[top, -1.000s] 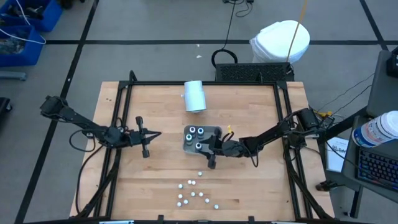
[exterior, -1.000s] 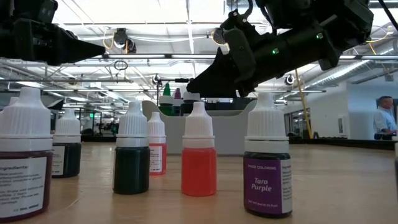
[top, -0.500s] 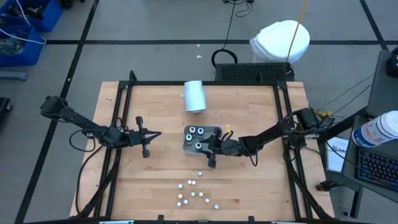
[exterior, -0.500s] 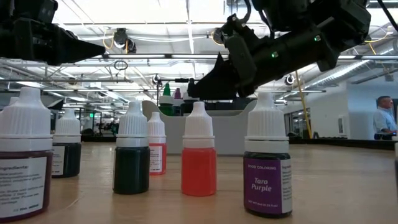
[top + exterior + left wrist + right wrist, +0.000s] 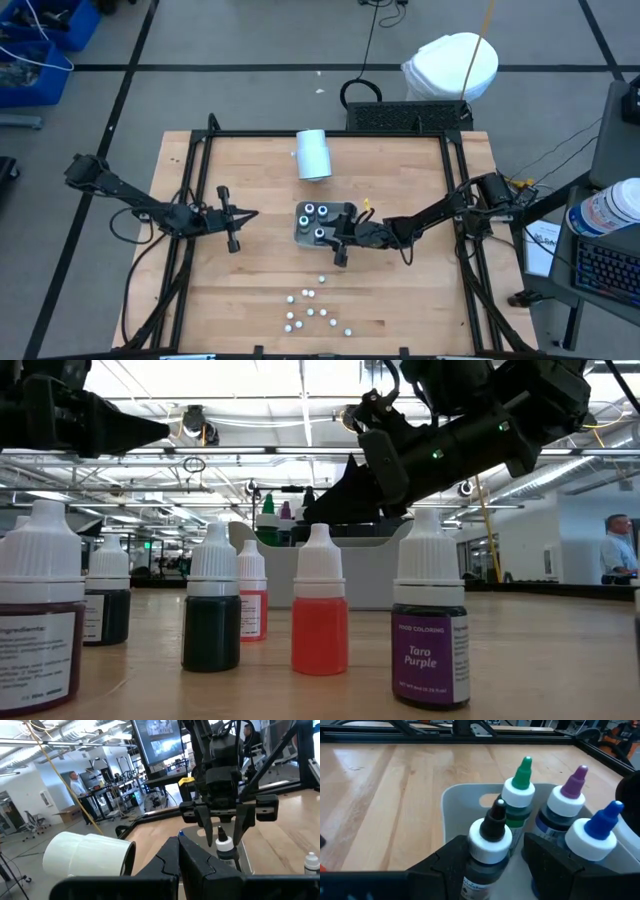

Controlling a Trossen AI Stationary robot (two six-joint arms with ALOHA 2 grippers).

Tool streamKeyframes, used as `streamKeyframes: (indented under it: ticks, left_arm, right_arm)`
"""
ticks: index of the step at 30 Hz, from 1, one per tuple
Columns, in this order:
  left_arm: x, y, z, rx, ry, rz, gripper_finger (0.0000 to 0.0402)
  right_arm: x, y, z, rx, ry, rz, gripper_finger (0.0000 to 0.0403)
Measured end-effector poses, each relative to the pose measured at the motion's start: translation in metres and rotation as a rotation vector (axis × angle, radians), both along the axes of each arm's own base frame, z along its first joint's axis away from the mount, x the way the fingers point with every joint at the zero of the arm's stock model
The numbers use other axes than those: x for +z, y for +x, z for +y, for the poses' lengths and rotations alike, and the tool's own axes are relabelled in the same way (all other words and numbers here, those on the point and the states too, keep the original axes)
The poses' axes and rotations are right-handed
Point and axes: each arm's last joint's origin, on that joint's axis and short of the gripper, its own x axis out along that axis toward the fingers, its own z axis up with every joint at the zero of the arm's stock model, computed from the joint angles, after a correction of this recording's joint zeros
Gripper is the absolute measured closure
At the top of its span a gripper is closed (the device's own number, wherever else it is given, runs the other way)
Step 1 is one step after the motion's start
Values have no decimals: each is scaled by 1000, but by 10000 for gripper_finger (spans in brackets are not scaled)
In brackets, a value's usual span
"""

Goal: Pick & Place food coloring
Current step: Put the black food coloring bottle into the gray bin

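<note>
High view: grey tray [image 5: 344, 212] mid-table holds 4 bottles; small whitish bottles [image 5: 312, 313] scattered toward 6 o'clock. Right gripper [image 5: 336, 238] at the tray's 3 o'clock side.

Low view: nearest bottle [image 5: 430, 623] reads "Food Coloring Taro Purple".

Left wrist: left gripper [image 5: 178, 851] pinched closed, empty, at the tray's 9 o'clock.

Right wrist: fingers [image 5: 545, 857] set wide either side of the black-tipped bottle [image 5: 488, 845]; contact unclear.

A white cylinder [image 5: 313, 154] is lying on its side at the upper middle of the wooden surface [image 5: 260, 270]. A grey tray [image 5: 345, 209] is sitting at centre frame. A person [image 5: 616, 552] is standing at the far right, low view.
</note>
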Motion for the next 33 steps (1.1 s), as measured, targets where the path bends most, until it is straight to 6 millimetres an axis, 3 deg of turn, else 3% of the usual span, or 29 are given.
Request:
streamKeyframes:
  ticks: [13,18,33]
  left_arm:
    - [1,0,0,2,14,-8,392]
    - [1,0,0,2,16,-8,392]
    - [1,0,0,-7,13,-6,392]
  right_arm:
    - [-8,4,-4,44,-51,7,269]
    - [-18,7,-2,83,-37,-6,270]
    - [-16,6,2,94,-42,0,259]
